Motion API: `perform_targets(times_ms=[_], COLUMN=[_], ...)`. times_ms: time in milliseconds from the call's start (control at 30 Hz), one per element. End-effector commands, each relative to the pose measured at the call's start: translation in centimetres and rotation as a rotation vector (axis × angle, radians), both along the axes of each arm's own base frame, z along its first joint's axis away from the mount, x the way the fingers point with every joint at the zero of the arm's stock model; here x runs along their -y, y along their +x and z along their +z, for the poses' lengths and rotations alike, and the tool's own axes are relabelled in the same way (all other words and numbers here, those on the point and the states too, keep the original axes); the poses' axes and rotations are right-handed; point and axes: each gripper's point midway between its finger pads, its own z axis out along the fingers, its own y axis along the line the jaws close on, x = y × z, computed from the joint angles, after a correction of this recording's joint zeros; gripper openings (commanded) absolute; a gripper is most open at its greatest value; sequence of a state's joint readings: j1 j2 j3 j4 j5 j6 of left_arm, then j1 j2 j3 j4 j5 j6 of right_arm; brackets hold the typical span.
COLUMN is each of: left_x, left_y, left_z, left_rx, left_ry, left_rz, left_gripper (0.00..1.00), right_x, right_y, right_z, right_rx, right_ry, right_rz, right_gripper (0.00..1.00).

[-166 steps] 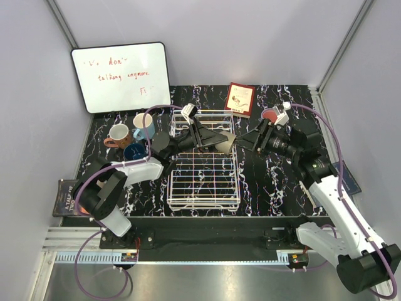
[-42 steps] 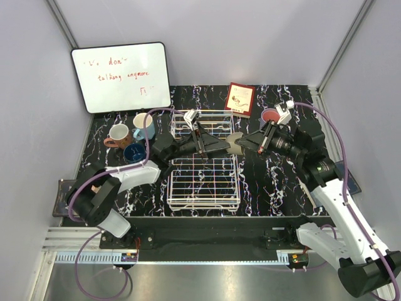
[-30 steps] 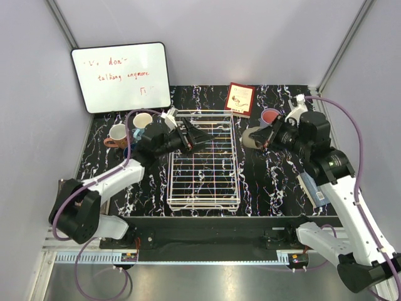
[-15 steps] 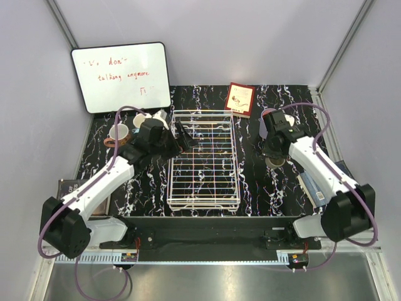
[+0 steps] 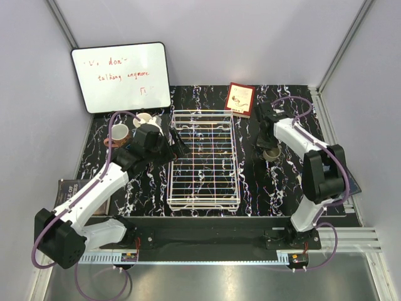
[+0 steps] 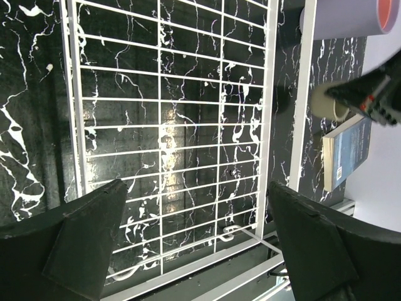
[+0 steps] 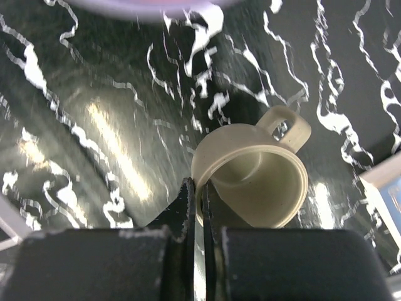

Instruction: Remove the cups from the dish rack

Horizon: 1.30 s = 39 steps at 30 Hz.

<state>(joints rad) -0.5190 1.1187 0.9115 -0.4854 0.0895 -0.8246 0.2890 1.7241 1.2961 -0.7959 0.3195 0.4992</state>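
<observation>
1. Dish rack (image 5: 203, 205): a white wire-grid rectangle with low sides, its long axis running near to far at mid-table. The black, white-veined table (image 5: 276, 188) shows through its cells.
2. Left gripper (image 5: 177, 143): jaws spread wide and holding nothing, hanging over the rack's far-left rail. Its dark wedge-shaped fingers (image 6: 88, 244) frame the grid in the wrist view.
3. Right gripper (image 7: 202, 188): jaws pinched together on the rim wall of the grey-beige mug (image 7: 257, 182), one finger inside and one outside. The mug is matte and round with a loop handle, and sits right of the rack, apart from its right rail. Whether its base touches the table cannot be told.
4. Lavender tumbler (image 6: 351, 15): a smooth cylinder, just far of the mug.
5. Salmon mug (image 5: 118, 133) and light blue mug (image 5: 144, 118): glossy, grouped left of the rack beside the left arm.
6. Open room: a bare strip of table separates the rack's right rail from the mug. A blue book (image 6: 344, 150) lies near-right of the mug.
</observation>
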Motion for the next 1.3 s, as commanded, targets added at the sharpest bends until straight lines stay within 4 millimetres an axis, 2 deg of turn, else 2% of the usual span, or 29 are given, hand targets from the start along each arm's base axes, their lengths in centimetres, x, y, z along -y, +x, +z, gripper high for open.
perform_targets(times_ms=[0,167,467,500,633,667,800,833,900,967,1000,1067,1100,1133,1167,1200,1267], left_x=[-0.5,-0.7,-0.8,-0.8,-0.8,-0.9,-1.0,-1.1,-1.3,-1.7,-1.8,-2.5,-2.6,-3.0,-3.6,-4.0,-5.2], left_y=[0.0,-0.2,-0.3,-0.3,-0.1,0.0,0.2,0.3,0.3,0.3,0.3,0.4,0.5,0.5,0.5,0.6,0.6], left_z=[0.8,0.7,-0.1,0.0,0.4,0.4,0.7,0.7,0.8,0.8,1.0,0.8,1.1,1.0,0.8,1.0,0.7], left_rx=[0.048,0.051,0.028,0.029,0.043,0.046,0.058,0.061,0.067,0.064,0.068,0.066,0.075,0.078,0.074,0.079,0.078], left_ry=[0.016,0.021,0.028,0.027,0.032,0.037,0.042,0.046,0.057,0.083,0.089,0.136,0.149,0.177,0.213,0.234,0.309], left_rz=[-0.004,-0.004,0.006,0.005,0.003,0.008,0.016,0.014,0.02,0.025,0.022,0.03,0.03,0.025,0.037,0.041,0.048], left_gripper=[0.99,0.99,0.99,0.99,0.99,0.99,0.99,0.99,0.99,0.99,0.99,0.99,0.99,0.99,0.99,0.99,0.99], right_x=[0.1,-0.3,-0.7,-0.7,-0.7,-0.9,-1.4,-1.5,-1.9,-2.6,-2.8,-3.4,-4.1,-4.1,-4.2,-4.3,-4.4], right_y=[3.0,3.0,2.0,1.8,1.5,1.4,1.5,1.5,1.5,1.3,1.0,0.2,-0.4,-1.1,-1.9,-2.5,-4.4], right_z=[-0.1,-2.0,-2.9,-2.8,-1.9,-1.3,0.8,1.9,3.5,6.2,7.1,10.1,11.1,12.9,13.6,14.4,16.2], right_rx=[0.054,0.016,0.002,0.002,0.032,0.045,0.101,0.129,0.167,0.223,0.239,0.291,0.308,0.352,0.362,0.379,0.42], right_ry=[-0.015,-0.001,0.038,0.04,0.059,0.074,0.107,0.115,0.128,0.145,0.151,0.168,0.173,0.181,0.182,0.184,0.19], right_rz=[-0.009,-0.014,-0.026,-0.034,-0.05,-0.046,-0.046,-0.043,-0.033,-0.016,-0.008,0.013,0.037,0.047,0.061,0.073,0.1], right_gripper=[0.0,0.0,0.0,0.02,0.22,0.31,0.45,0.48,0.59,0.7,0.73,0.78,0.84,0.87,0.9,0.97,1.0])
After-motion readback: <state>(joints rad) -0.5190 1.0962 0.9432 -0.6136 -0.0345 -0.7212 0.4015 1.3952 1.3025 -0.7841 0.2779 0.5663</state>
